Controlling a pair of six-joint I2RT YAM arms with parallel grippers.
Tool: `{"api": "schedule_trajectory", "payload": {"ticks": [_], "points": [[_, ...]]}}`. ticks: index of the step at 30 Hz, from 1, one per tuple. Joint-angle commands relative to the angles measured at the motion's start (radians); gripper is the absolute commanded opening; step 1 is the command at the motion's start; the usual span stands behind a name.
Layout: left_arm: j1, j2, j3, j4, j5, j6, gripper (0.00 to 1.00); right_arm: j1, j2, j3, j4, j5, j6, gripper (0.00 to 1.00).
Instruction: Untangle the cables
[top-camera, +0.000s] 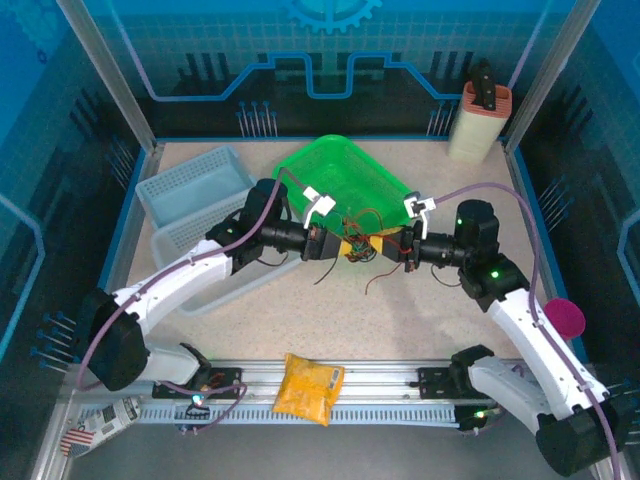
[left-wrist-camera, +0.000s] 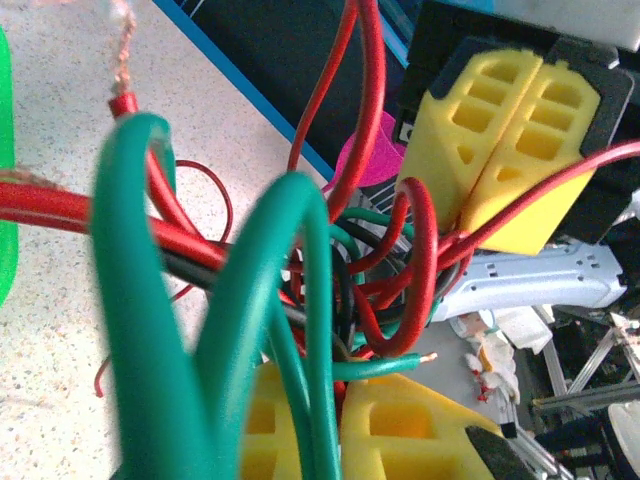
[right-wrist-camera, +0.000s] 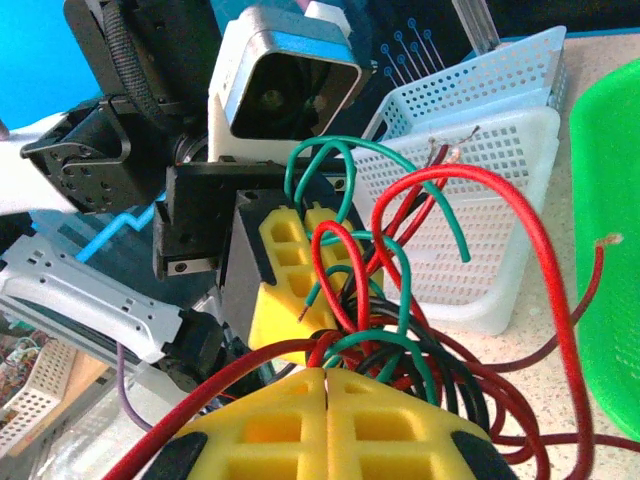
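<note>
Both arms meet abt mid-tabletop (top-camera: 300, 310), on the near side of the green basket (top-camera: 335, 150). The cables (top-camera: 362, 240) are bunched in one knot between them, w/ a couple of loose ends trailing toward the surface. Left fingers (left-wrist-camera: 400, 435) are clamped on green strands at one side of the knot. Right fingers (right-wrist-camera: 290, 425) are pressed tight together w/ a red strand pinched at the other side. The wire looks light, thin and springy: plastic-coated, holds its loops, prob. slick, and the bare copper tips could snag. I reckon the best hold is one strand near a free end, not the knot's core, else pulling just tightens it. Room-wise, there's open tabletop toward the near edge and the right edge. The green basket sits close behind and the white baskets (top-camera: 195, 200) crowd the left, so drawing apart sideways looks tight on the left arm's side.
</note>
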Motion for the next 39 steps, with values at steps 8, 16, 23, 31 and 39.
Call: {"api": "schedule_trajectory", "payload": {"ticks": [8,16,23,31,39], "points": [[-0.006,0.088,0.108,-0.014,-0.139,-0.244,0.00,0.025,-0.114,0.001,-0.093,0.129,-0.135,0.00],[0.032,0.068,0.099,0.039,-0.176,-0.367,0.00,0.028,-0.158,-0.050,-0.187,0.204,-0.161,0.00],[0.062,0.031,0.095,0.138,-0.160,-0.436,0.00,0.033,-0.179,-0.144,-0.294,0.278,-0.181,0.00],[0.065,0.009,0.128,0.102,-0.139,-0.394,0.00,0.033,-0.139,-0.172,-0.364,0.390,-0.148,0.00],[0.095,-0.056,0.154,0.049,-0.136,-0.354,0.00,0.023,-0.096,-0.180,-0.419,0.544,-0.037,0.00]]}}
